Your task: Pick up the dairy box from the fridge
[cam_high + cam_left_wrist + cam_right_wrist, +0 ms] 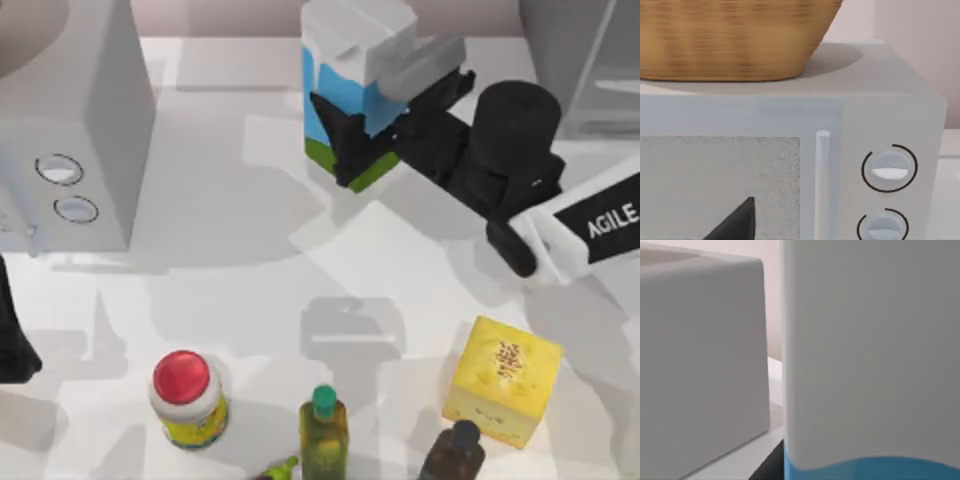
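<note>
The tall gable-top dairy box [345, 90], white on top with light-blue sides and a green base band, is held upright above the back middle of the white table [250, 270]. The right claw [362, 135] is clamped on its lower part, black fingers [345, 145] pressed against the blue and green sides. The left claw [12, 340] sits parked at the table's left edge.

White microwave [75, 130] far left with wicker basket [730, 40] on top; red-lidded jar [188, 398], green bottle [324, 430], dark bottle [452, 452], yellow box [503, 380] along front.

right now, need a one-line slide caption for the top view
Right gripper clamps the upright dairy box above the table's back edge; left arm parked at left.
</note>
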`<control>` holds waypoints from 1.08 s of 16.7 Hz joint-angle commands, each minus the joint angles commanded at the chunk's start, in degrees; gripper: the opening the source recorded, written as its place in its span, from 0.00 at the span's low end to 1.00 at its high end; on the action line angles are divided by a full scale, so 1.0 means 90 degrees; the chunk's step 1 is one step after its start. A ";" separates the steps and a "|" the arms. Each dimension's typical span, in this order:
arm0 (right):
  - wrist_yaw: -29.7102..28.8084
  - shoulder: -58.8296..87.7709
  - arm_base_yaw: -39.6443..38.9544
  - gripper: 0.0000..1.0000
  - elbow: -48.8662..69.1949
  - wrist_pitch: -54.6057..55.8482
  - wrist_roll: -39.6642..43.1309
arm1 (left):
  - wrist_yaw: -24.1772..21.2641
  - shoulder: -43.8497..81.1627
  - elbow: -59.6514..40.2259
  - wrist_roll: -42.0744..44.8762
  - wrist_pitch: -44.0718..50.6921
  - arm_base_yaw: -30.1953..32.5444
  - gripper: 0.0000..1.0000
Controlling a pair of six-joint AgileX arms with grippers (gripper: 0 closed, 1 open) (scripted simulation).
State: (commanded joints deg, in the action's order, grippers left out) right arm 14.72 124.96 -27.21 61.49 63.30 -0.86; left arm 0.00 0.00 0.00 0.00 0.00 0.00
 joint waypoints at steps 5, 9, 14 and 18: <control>-0.0127 0.0930 -0.0141 0.00 0.1018 -0.0083 0.0008 | 0.0000 0.0000 0.0000 0.0000 0.0000 0.0000 1.00; -0.0203 0.1403 -0.0218 0.00 0.1589 -0.0142 0.0025 | 0.0000 0.0000 0.0000 0.0000 0.0000 0.0000 1.00; -0.0203 0.1403 -0.0218 0.15 0.1590 -0.0142 0.0025 | 0.0000 0.0000 0.0000 0.0000 0.0000 0.0000 1.00; -0.0203 0.1403 -0.0218 0.45 0.1590 -0.0142 0.0025 | 0.0000 0.0000 0.0000 0.0000 0.0000 0.0000 1.00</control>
State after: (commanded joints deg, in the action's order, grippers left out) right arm 12.89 137.59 -29.17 75.80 62.02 -0.63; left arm 0.00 0.00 0.00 0.00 0.00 0.00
